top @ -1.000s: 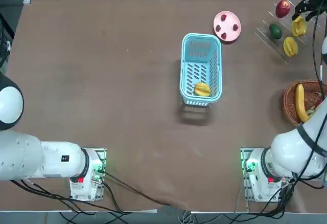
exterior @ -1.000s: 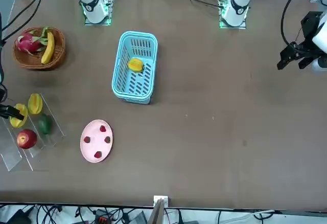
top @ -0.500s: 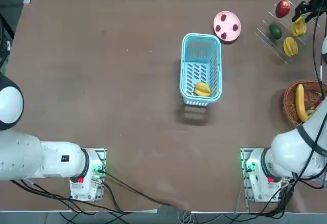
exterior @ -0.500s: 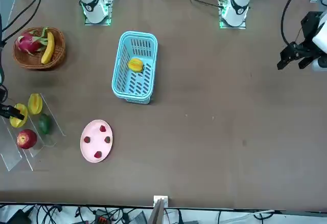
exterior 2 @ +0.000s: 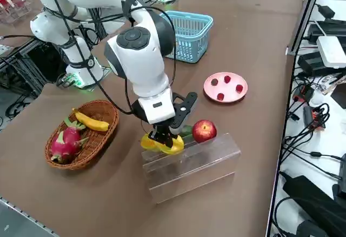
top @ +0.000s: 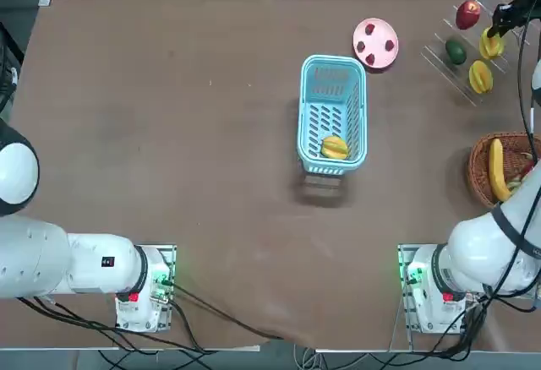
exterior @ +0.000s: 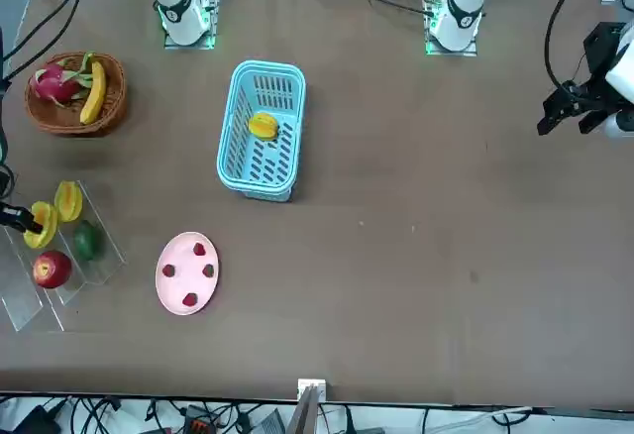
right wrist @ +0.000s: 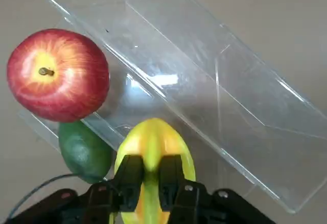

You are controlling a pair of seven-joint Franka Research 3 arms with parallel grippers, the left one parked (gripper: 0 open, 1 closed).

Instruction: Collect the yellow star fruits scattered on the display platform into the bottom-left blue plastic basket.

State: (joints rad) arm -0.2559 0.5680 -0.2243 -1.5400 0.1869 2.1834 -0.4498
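Blue basket [top: 332,91] contains one star fruit [top: 335,148]. Wicker basket [exterior 2: 97,150] contains banana [exterior 2: 92,122] and dragon fruit [exterior 2: 66,144]. Right end effector [right wrist: 152,183], at the rack [right wrist: 204,86], grips second star fruit [right wrist: 153,139].

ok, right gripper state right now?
Right gripper: jaws closed on a yellow star fruit, at the display platform.

This place is a robotics lab, I believe; the landmark is the brown table [top: 254,176], and two white robot arms are mounted along one edge of it, the working one [exterior 2: 146,58] reaching over it; beside its far edge, loose black cables [exterior: 94,414] and a white box [exterior 2: 332,51] lie on a white surface; some small devices there are perhaps electronics, though partly hidden.
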